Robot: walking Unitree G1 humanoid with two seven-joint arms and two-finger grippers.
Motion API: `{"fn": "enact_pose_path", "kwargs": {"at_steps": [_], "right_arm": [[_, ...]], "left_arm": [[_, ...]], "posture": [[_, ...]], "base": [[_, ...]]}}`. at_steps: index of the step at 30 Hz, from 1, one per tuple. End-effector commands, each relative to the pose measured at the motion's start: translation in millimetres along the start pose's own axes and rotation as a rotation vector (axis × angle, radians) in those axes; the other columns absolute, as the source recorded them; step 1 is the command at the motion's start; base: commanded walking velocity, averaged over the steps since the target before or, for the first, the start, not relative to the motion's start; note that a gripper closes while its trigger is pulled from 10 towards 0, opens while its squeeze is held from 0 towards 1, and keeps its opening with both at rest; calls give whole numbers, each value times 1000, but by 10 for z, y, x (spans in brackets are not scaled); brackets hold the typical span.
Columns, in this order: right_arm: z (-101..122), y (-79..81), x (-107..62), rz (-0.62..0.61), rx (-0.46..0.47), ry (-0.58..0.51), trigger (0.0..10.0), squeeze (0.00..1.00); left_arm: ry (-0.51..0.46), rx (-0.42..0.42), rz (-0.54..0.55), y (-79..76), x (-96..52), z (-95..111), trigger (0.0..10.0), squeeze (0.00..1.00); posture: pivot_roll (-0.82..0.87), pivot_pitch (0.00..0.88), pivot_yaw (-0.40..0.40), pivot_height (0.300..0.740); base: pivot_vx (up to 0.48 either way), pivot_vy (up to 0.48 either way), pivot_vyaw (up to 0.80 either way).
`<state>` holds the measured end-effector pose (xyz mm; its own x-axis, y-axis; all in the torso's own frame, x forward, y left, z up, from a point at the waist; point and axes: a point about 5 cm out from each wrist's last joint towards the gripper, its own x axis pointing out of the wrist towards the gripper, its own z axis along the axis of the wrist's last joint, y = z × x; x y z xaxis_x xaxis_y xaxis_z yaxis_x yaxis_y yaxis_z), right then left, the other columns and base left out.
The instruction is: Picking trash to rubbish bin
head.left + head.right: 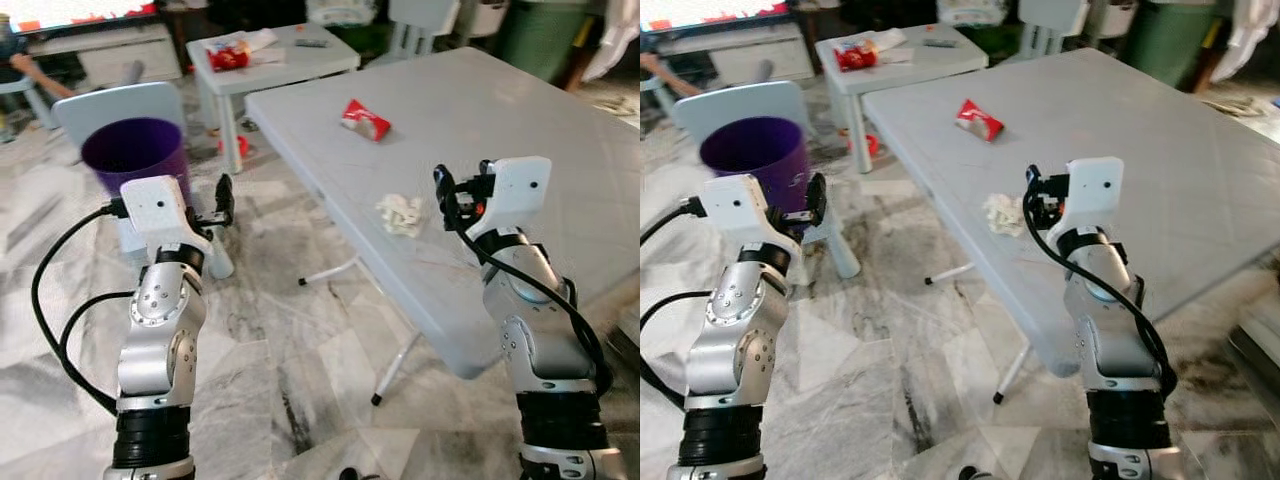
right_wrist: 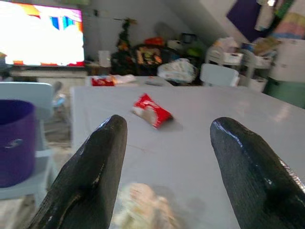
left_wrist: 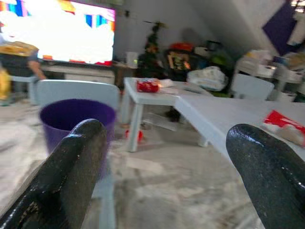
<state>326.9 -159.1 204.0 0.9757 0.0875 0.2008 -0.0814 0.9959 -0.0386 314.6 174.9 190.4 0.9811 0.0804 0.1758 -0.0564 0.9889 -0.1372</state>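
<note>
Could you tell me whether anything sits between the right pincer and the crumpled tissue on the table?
Nothing visible does. The right pincer, fingers open, hangs just beside the crumpled tissue on the grey table, with bare tabletop between them.

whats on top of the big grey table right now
A crumpled white tissue lies near the big grey table's front edge, a red snack wrapper farther back. The right gripper, fingers open, hovers beside the tissue. The right arm hides some tabletop.

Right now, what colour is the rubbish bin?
Purple; the rubbish bin shows best in the left eye view.
</note>
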Motion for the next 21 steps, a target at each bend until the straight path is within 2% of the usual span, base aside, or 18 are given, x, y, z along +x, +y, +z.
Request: {"fn": "enact_pose_path", "kwargs": {"at_steps": [1, 11, 21], "right_arm": [[10, -21, 7, -6, -6, -2, 10000, 0], [5, -28, 5, -9, -4, -1, 10000, 0], [9, -35, 10, -11, -7, -2, 10000, 0]], "left_arm": [[13, -2, 3, -7, 2, -14, 10000, 0], [18, -3, 1, -11, 8, -20, 10000, 0], [18, -5, 0, -13, 10, -21, 10000, 0]], "posture": [[27, 78, -7, 740], [26, 79, -9, 740], [23, 76, -10, 740]], "base": [[0, 266, 0], [0, 317, 0], [0, 480, 0]]}}
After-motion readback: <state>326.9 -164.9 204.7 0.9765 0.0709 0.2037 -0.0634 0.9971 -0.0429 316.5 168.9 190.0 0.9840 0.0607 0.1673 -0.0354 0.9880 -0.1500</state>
